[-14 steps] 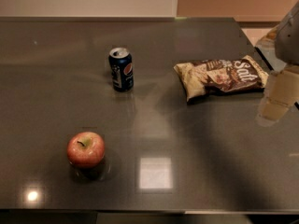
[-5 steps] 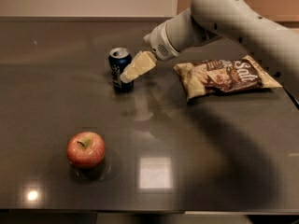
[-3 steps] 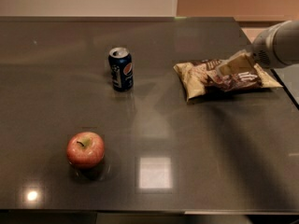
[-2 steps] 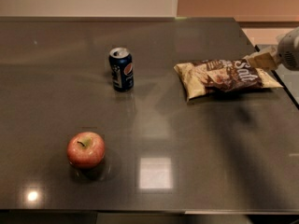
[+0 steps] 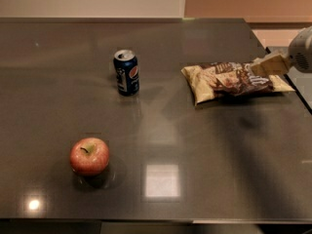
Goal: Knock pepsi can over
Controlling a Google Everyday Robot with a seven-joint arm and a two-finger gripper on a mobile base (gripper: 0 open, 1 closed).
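The small dark blue cylindrical pepsi can (image 5: 126, 72) with its silver top stands upright on the dark glossy table (image 5: 204, 145), left of centre and toward the far side. Nothing is touching it. The cream-tipped gripper (image 5: 267, 66) hangs at the right edge, over the brown-and-cream chip bag (image 5: 229, 79) and well apart from the can. Released or clenched? I cannot tell. The knock looks not yet done. The next move calls for a leftward sweep past the bag into the can's side. The round red apple (image 5: 89, 156) sits near the front, out of that path.
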